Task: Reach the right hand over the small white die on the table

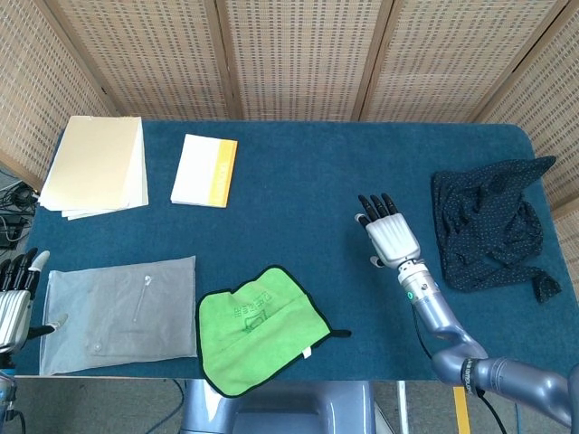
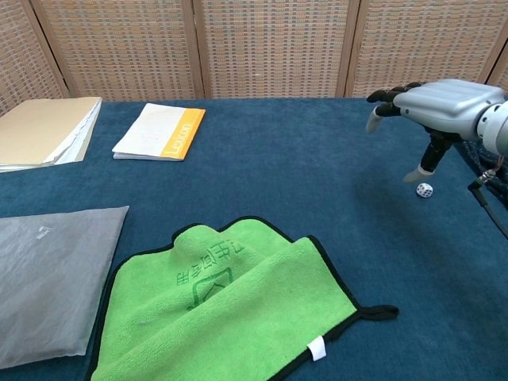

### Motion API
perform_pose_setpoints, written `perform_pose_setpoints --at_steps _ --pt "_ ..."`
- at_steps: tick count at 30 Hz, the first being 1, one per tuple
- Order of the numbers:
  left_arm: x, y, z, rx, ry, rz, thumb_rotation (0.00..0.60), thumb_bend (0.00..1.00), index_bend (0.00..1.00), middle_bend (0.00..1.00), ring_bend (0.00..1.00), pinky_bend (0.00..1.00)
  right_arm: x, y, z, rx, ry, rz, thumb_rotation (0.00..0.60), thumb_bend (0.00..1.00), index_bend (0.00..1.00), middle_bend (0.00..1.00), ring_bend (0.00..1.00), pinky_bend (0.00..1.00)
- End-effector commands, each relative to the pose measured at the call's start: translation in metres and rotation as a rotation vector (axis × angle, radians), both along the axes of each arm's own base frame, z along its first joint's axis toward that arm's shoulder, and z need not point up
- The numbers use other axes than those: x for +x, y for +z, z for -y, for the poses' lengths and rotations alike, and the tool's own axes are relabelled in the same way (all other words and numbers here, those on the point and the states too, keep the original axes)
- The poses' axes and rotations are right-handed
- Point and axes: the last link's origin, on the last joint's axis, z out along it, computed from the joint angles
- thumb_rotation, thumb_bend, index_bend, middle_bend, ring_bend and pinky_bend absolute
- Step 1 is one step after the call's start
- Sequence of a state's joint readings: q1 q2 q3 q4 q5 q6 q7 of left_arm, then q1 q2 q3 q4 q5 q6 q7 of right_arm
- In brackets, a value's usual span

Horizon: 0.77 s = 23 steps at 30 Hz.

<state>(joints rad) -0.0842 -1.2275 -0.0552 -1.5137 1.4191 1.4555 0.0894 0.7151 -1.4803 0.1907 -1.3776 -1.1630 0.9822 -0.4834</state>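
Note:
The small white die [image 2: 425, 190] lies on the blue table [image 2: 317, 159] at the right in the chest view. My right hand [image 2: 440, 101] hovers palm down just above it, fingers apart and holding nothing, its thumb tip close to the die. The head view shows this right hand [image 1: 392, 237] near the table's right-centre, and it hides the die there. My left hand [image 1: 15, 303] stays off the table's left front corner, fingers spread and empty.
A green cloth [image 1: 261, 325] lies at the front centre, with a grey pouch [image 1: 120, 313] to its left. A white and orange booklet [image 1: 205, 169] and beige folders [image 1: 95, 164] sit at the back left. A dark dotted cloth [image 1: 488, 222] is bunched at the right.

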Motion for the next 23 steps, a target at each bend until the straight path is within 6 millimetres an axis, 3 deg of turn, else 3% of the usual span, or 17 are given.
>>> perform_pose_setpoints --at_steps 1,3,7,16,23 --pt "0.000 0.001 0.001 0.003 0.000 0.002 0.600 0.00 0.00 0.00 0.00 0.00 -0.008 0.007 -0.004 -0.014 -0.015 0.008 0.600 0.30 0.24 0.00 0.00 0.00" --pt "-0.001 0.002 0.001 0.006 0.001 0.003 0.600 0.00 0.00 0.00 0.00 0.00 -0.013 0.011 -0.008 -0.027 -0.022 0.019 0.600 0.30 0.22 0.00 0.00 0.00" --pt "-0.002 0.003 0.001 0.008 0.005 0.005 0.600 0.00 0.00 0.00 0.00 0.00 -0.031 0.030 -0.033 -0.070 -0.024 0.072 0.600 0.29 0.16 0.00 0.00 0.00" --pt "0.000 0.002 0.003 0.010 -0.006 -0.005 0.600 0.00 0.00 0.00 0.00 0.00 -0.087 0.067 -0.106 -0.159 -0.073 0.188 0.600 0.24 0.01 0.00 0.00 0.00" --pt "0.001 0.005 0.005 0.030 -0.010 -0.012 0.600 0.00 0.00 0.00 0.00 0.00 -0.113 0.078 -0.147 -0.193 -0.072 0.187 0.600 0.22 0.00 0.00 0.00 0.00"
